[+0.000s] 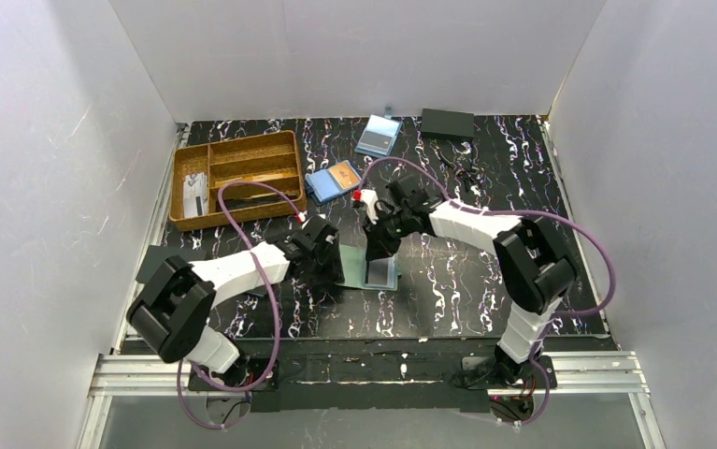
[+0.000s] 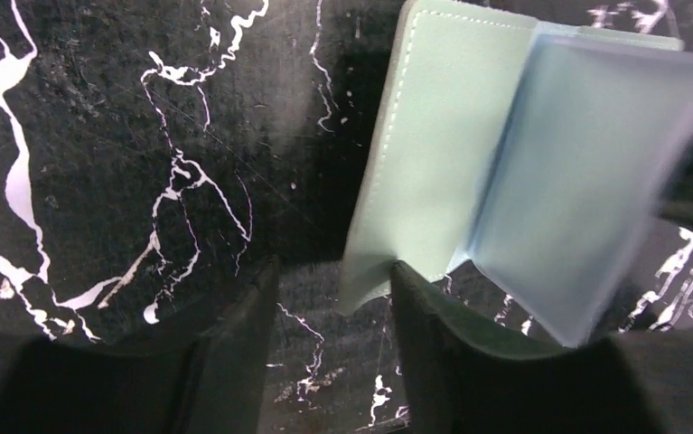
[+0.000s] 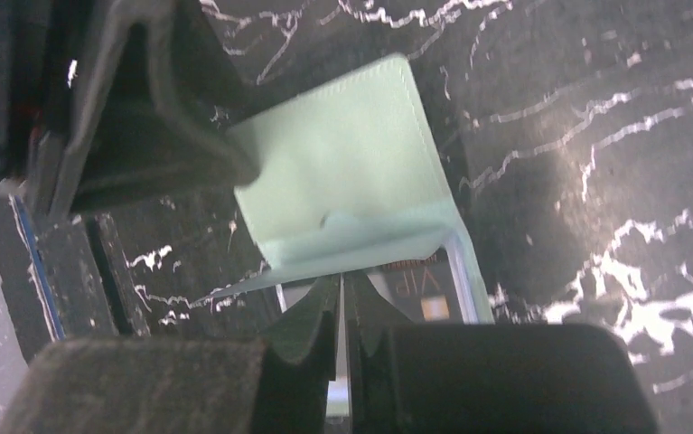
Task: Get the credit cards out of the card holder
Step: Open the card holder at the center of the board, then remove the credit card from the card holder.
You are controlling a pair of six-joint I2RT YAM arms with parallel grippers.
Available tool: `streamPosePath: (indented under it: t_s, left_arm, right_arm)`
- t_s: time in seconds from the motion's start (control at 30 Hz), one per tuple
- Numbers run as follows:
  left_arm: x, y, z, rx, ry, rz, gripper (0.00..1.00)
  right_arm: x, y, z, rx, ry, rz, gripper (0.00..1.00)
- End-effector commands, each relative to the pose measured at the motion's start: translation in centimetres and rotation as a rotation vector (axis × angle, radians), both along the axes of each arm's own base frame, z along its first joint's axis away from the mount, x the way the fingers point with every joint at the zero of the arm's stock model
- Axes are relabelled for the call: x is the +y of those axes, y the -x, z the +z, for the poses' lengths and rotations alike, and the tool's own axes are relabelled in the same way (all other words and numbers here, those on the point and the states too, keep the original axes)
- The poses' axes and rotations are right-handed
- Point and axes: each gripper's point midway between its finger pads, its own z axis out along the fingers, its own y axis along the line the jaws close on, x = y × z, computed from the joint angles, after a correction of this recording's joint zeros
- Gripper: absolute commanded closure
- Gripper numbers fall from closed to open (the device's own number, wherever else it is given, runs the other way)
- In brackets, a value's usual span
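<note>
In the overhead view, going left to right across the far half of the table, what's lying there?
wooden tray → bright blue holder with an orange card → pale-blue holder with a grey card → flat dark box

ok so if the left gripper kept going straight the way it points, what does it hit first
Most likely the card holder: its near corner lies between the open fingers of the left gripper. Depth is hard to judge, though.

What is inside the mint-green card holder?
A dark card printed VIP sticks out of the flat mint-green card holder. Whether more cards lie deeper is hidden by its flap.
</note>
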Motion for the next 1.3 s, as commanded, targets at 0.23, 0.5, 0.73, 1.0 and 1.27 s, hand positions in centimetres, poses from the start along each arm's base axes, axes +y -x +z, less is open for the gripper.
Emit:
streamPosePath:
  t_s: [0.23,0.5,0.73,1.0,1.27]
  left_arm:
    - [2.1,2.1,5.9,-0.209,0.109,-0.107,0.1]
    - [-3.5,4.9,9.8,-0.264,0.571,-0.259,0.02]
    - [-6.5,2.9,10.2,-0.228,0.61,-0.289,0.48]
    - [-8.8,0.2,6.2,-0.142,0.551,-0.279,0.64]
    - [-6.8,-1.5,1.6,-0.08,0.397,-0.107,0.7]
  right_arm:
    - [5.5,0.0,-0.6,0.169,-0.046,-0.03,0.87]
    - [4.9,1.1,-1.2,0.167,-0.044,0.03,0.81]
    - [3.7,2.8,1.6,0.123,-0.118,0.143,0.64]
    - [1.0,2.5,2.5,0.108,-0.155,0.115,0.64]
    - [-2.2,1.2,1.0,0.082,-0.092,-0.018,0.67]
